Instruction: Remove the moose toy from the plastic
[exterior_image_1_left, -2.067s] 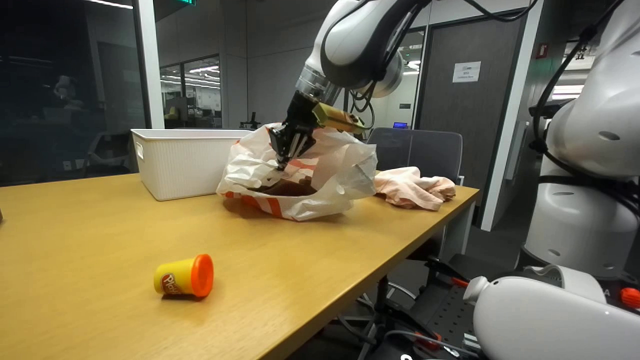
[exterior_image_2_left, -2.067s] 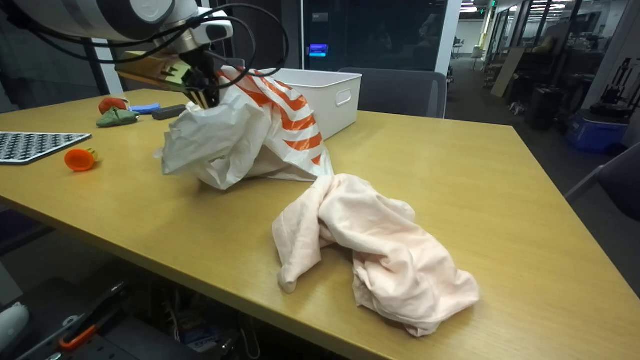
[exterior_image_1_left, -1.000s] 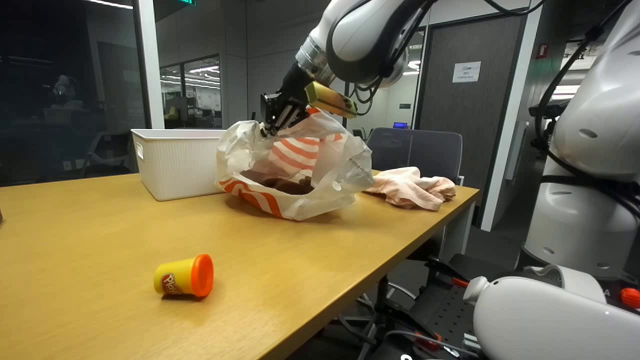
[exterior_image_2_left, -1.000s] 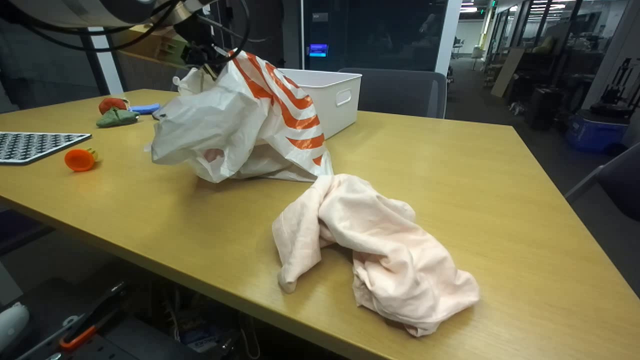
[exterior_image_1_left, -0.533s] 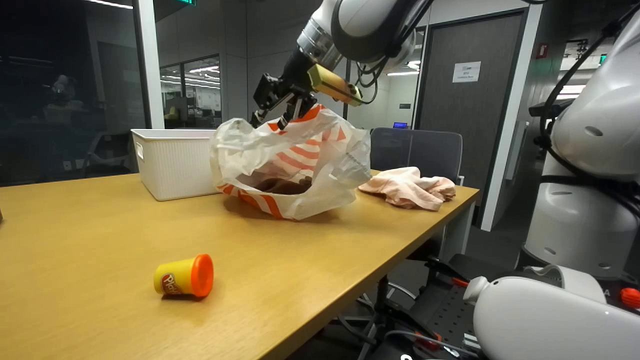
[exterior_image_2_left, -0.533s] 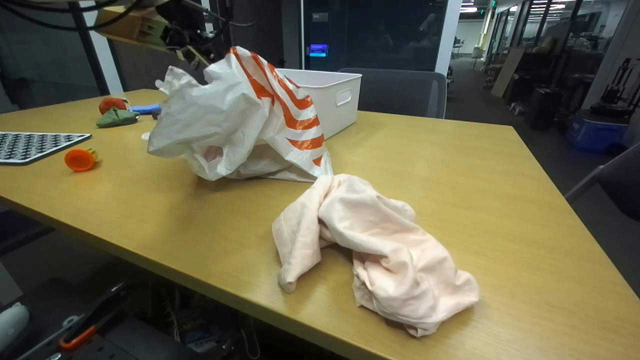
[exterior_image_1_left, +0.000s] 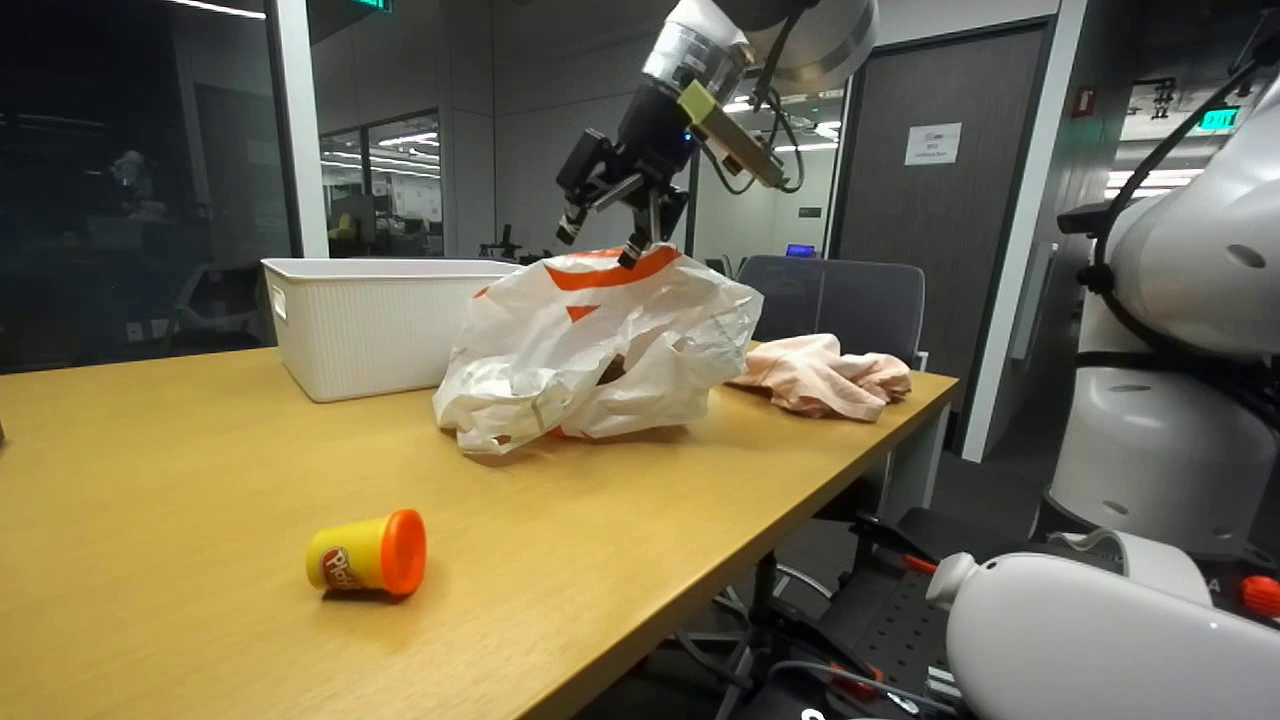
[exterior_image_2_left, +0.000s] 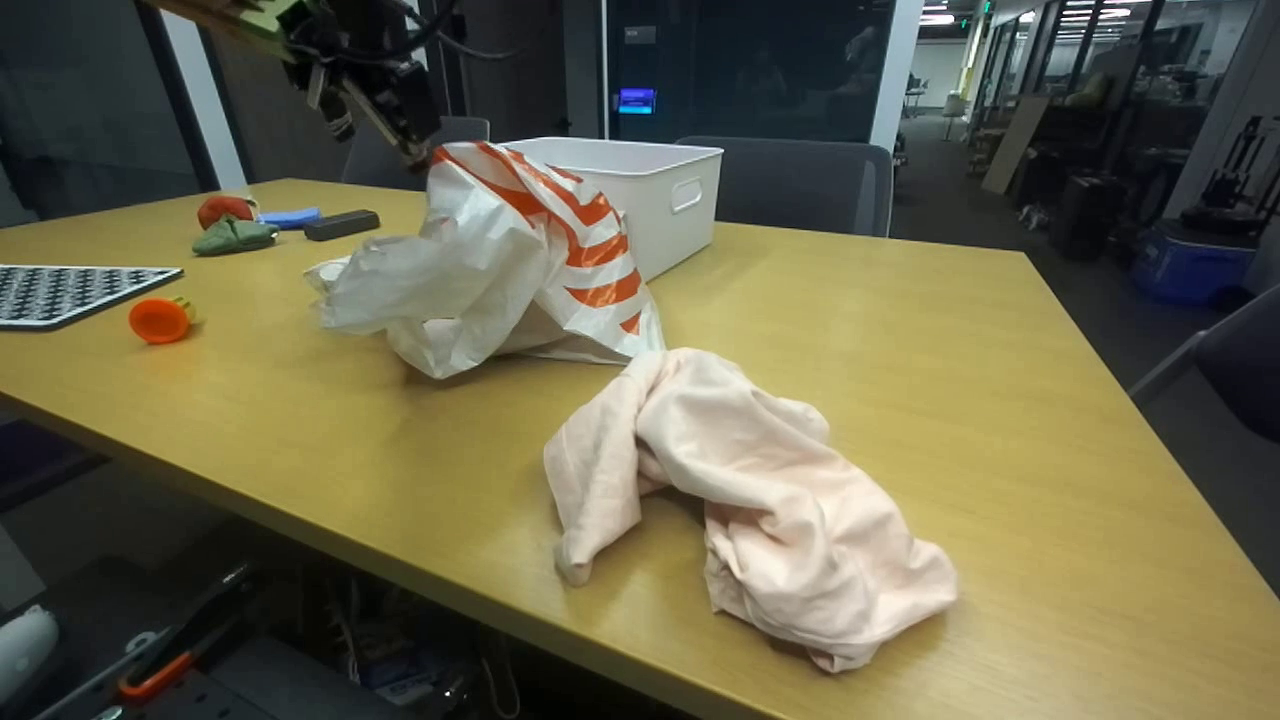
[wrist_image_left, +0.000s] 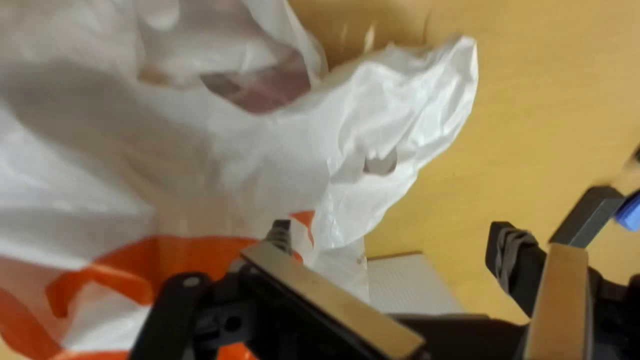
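One claw (exterior_image_1_left: 599, 243), jaws wide apart, above plastic bag (exterior_image_1_left: 525, 345); moose toy (exterior_image_1_left: 612, 371) mostly hidden inside, below claw, inboard of desk (exterior_image_1_left: 540, 560) edge.

Your white-shelled Panda arm (exterior_image_1_left: 1165, 455) carries grey oval caps (exterior_image_1_left: 1245, 256), thick black cables (exterior_image_1_left: 1097, 274) and a silvery wrist collar (exterior_image_1_left: 690, 60); your Robotiq gripper (exterior_image_1_left: 599, 245) is black, with tan strips (wrist_image_left: 557, 305) along its fingers (wrist_image_left: 295, 305) and grey bands (wrist_image_left: 514, 250) around the fingertips (wrist_image_left: 496, 231).

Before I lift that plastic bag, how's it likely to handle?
Probably floppy: the plastic bag slumps in loose folds. Its crinkled sheet likely gives easily under a push. Something brown shows through a gap, so it may hang unevenly.
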